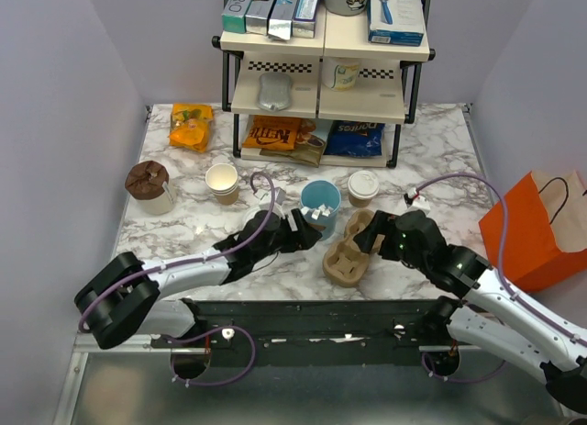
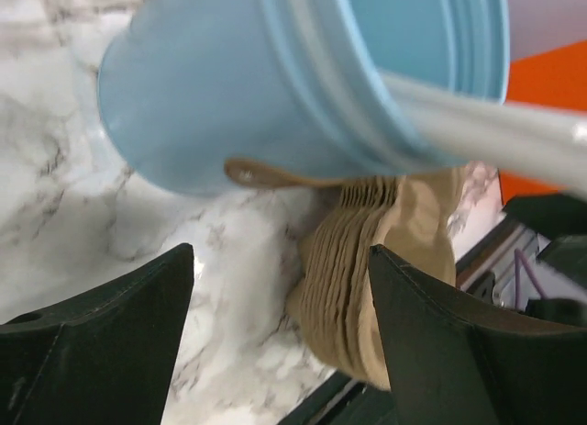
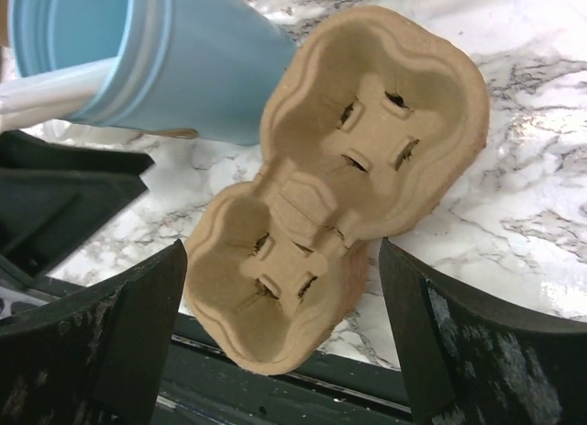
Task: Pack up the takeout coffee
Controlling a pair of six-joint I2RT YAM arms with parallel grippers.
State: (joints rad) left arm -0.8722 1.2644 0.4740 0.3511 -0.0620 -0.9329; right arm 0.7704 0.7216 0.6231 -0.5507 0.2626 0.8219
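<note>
Right gripper [image 3: 281, 248] gapes over the carrier [image 3: 367, 122], holding nothing; I see left gripper [image 2: 281, 252] spread too, blue cup [image 2: 238, 85] just ahead.

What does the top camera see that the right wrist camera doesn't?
Only the top camera shows the takeout coffee with its white lid, the shelf of snacks and the orange bag. Only the right wrist camera clearly shows the little slits inside the two pockets of the cup carrier. Both show the blue cup, the carrier and the marble table.
</note>
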